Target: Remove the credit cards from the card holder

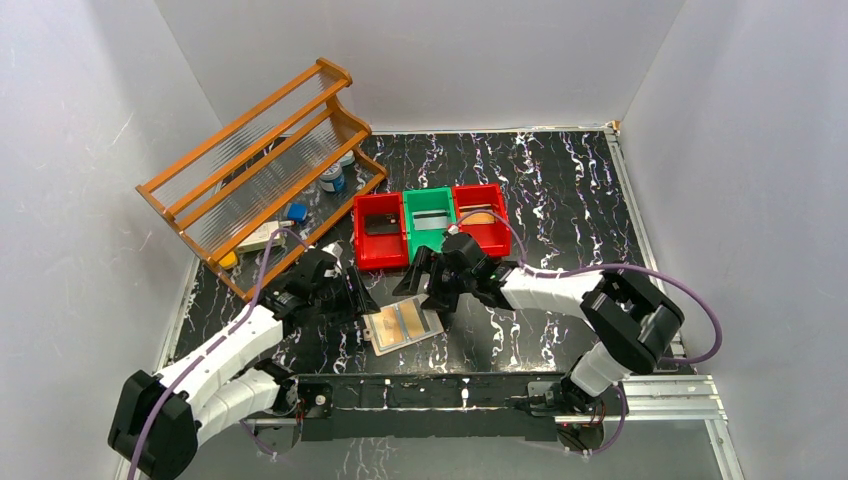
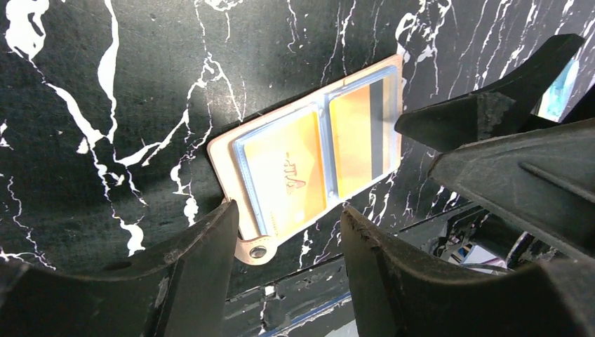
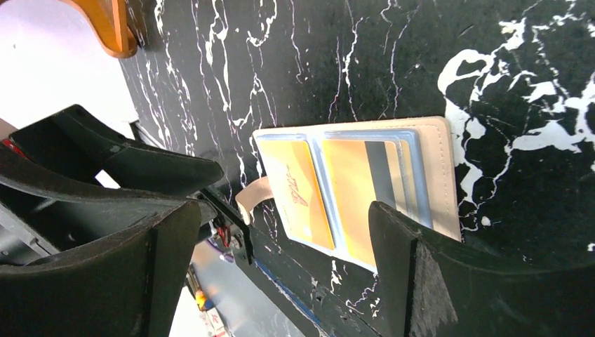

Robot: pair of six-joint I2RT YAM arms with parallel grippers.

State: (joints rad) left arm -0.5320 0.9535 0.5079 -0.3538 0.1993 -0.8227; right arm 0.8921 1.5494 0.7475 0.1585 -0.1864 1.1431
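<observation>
One small tan leather-like bifold card holder (image 1: 403, 325) lies open and flat on the black, white-veined desk (image 1: 560, 180), just ahead of the arms' bases and between the two hands. Its pale blue glossy sleeves face up and show two orange-gold plastic cards: one printed "VIP" (image 2: 288, 175) and one turned to show its dark magnetic stripe (image 2: 354, 137).

Beyond the holder, three small plastic bins stand touching in a row. The left red bin (image 1: 380, 228) holds something dark, the green bin (image 1: 430, 218) something greyish, and the right red bin (image 1: 482, 215) something orange. One orange-brown wooden rack (image 1: 260, 160) leans at the far left.

Both arms reach inward and tilt down toward the holder. The left hand (image 1: 360, 298) hovers at the holder's left end with its fingers spread and nothing between them. The right hand (image 1: 428, 288) hangs over the holder's far edge with its fingers parted wide, also empty. Neither touches the holder.

In the top view the holder's long axis runs from near left to far right, slightly skewed to the desk edge. Its snap tab sticks out at the end nearest the left hand.
</observation>
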